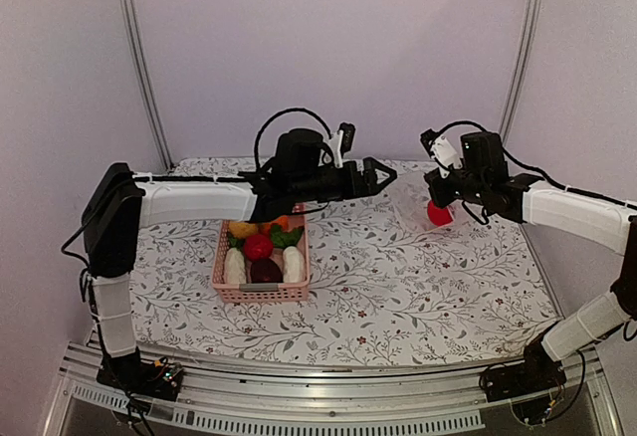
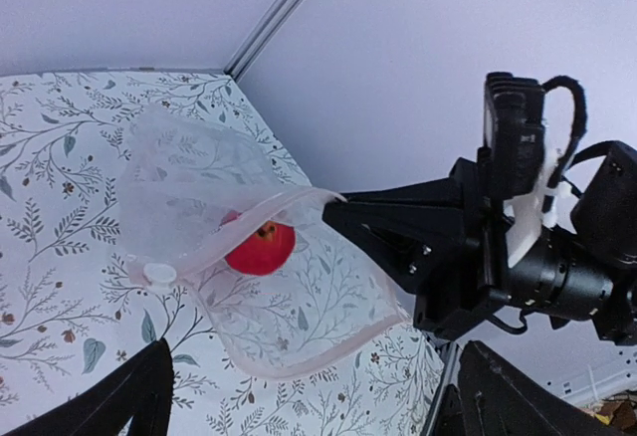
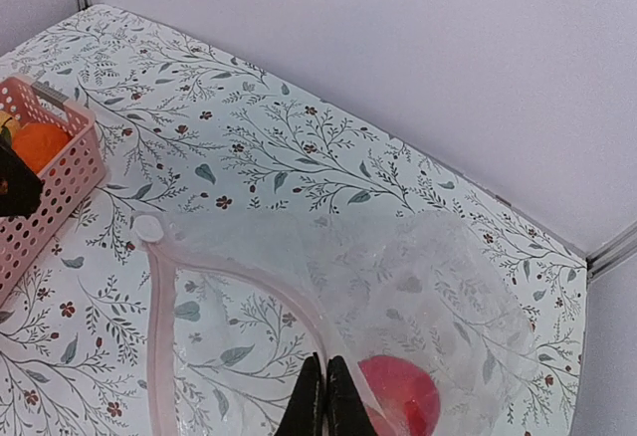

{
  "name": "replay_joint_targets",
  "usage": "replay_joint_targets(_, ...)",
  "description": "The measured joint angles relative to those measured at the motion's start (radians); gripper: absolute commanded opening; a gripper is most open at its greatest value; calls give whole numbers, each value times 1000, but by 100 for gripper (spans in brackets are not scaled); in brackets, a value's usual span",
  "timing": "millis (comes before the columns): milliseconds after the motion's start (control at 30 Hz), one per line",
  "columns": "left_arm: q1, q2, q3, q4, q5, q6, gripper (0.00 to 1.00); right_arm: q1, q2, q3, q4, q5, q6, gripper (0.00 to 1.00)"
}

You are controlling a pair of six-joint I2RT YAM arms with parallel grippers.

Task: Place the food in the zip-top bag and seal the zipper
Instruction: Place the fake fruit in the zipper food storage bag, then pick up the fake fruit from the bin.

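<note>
The clear zip-top bag (image 1: 413, 207) hangs open at the back right, with a red fruit (image 1: 439, 214) inside; the fruit also shows in the left wrist view (image 2: 261, 247) and the right wrist view (image 3: 398, 396). My right gripper (image 1: 438, 192) is shut on the bag's pinkish zipper strip (image 3: 239, 277), its fingertips (image 3: 325, 396) pinching the upper lip. The lower lip (image 2: 299, 351) sags toward the table. My left gripper (image 1: 376, 175) is open and empty, just left of the bag mouth. The other food lies in the pink basket (image 1: 261, 293): a red (image 1: 258, 246), a maroon (image 1: 265, 270) and white pieces (image 1: 235, 267).
The basket stands at the middle left of the flowered table (image 1: 398, 287), its corner in the right wrist view (image 3: 60, 182) with an orange piece (image 3: 40, 142). The zipper's white slider (image 3: 148, 227) sits at the strip's end. Walls close the back and sides.
</note>
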Motion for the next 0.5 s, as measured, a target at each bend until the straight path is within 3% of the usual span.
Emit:
replay_joint_targets(267,-1,-277,-333,15,-103,80,100,-1,0,0,1,1,-1,0)
replay_joint_targets(500,-4,-491,-520,-201,-269,179,98,-1,0,0,1,0,-2,0)
